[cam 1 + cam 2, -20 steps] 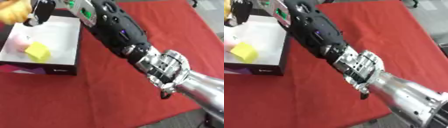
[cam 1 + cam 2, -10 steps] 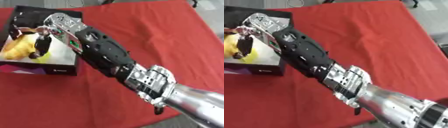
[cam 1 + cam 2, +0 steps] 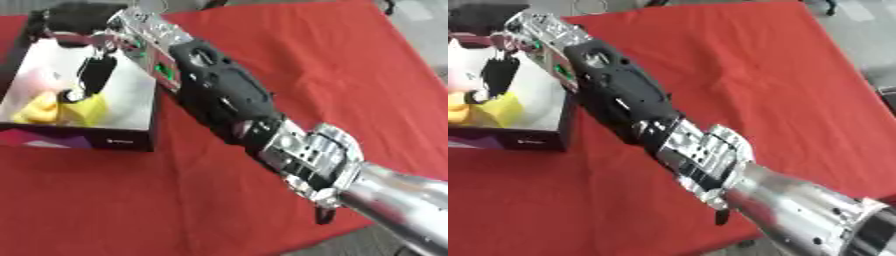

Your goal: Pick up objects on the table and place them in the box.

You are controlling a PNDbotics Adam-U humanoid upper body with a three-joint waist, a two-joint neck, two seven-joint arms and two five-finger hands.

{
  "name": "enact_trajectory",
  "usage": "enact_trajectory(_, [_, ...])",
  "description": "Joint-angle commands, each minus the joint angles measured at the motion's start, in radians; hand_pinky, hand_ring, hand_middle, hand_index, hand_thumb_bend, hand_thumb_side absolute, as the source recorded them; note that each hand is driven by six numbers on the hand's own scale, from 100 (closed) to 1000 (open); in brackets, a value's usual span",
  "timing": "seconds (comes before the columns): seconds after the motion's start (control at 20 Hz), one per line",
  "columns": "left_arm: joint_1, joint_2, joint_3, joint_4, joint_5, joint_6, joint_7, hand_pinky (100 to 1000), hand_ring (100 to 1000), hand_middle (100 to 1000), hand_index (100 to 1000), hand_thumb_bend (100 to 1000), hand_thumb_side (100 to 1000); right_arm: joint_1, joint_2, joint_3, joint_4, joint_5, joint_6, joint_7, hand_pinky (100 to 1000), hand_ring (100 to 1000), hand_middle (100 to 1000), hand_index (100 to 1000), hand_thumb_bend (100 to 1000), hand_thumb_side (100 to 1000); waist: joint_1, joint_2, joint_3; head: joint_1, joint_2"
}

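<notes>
A box (image 3: 80,140) with dark walls and a white inside stands at the left on the red cloth. In it lie a rounded yellow thing (image 3: 35,111), a yellow block (image 3: 94,109) and a pale pink thing (image 3: 38,80). My right arm stretches from the lower right up to the box. My right hand (image 3: 94,72) hangs over the box's inside, open, its dark fingers pointing down just above the yellow things. One fingertip comes close to the rounded yellow thing; whether they touch I cannot tell. My left hand does not show.
The red cloth (image 3: 341,75) covers the table to the right of the arm and in front of the box. The table's edge and grey floor (image 3: 420,30) show at the far right.
The hand has let go of the rounded yellow thing, which now lies in the box. The fingers have moved down. The camera has not shifted.
</notes>
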Motion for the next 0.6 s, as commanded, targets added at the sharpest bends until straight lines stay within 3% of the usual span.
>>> enact_trajectory(0.05, [0.003, 0.035, 0.015, -0.006, -0.003, 0.000, 0.006, 824, 708, 743, 809, 894, 569, -0.035, -0.112, -0.027, -0.111, -0.132, 0.058, 0.004, 891, 847, 827, 884, 458, 302, 0.006, -0.036, -0.009, 0.016, 0.001])
enact_trajectory(0.35, [0.017, 0.036, 0.012, 0.003, -0.007, 0.003, 0.000, 824, 706, 741, 808, 899, 568, 0.009, -0.325, -0.065, -0.281, -0.396, 0.182, -0.002, 903, 841, 815, 868, 459, 255, 0.004, -0.046, -0.048, 0.060, 0.005])
enact_trajectory(0.4, [0.018, 0.035, 0.011, 0.004, -0.006, 0.003, -0.002, 823, 705, 741, 807, 899, 568, 0.029, -0.360, -0.074, -0.312, -0.438, 0.203, -0.010, 907, 842, 816, 863, 369, 246, 0.005, -0.047, -0.055, 0.066, 0.004])
enact_trajectory(0.55, [0.016, 0.033, 0.003, 0.009, -0.006, 0.005, -0.011, 823, 704, 741, 807, 902, 567, 0.097, -0.455, -0.099, -0.405, -0.569, 0.265, -0.045, 917, 844, 814, 859, 290, 289, 0.008, -0.046, -0.068, 0.080, 0.001])
enact_trajectory(0.6, [0.015, 0.032, 0.001, 0.010, -0.007, 0.006, -0.014, 823, 704, 740, 807, 903, 567, 0.122, -0.483, -0.106, -0.431, -0.609, 0.284, -0.060, 924, 845, 814, 860, 194, 354, 0.009, -0.046, -0.072, 0.086, 0.000])
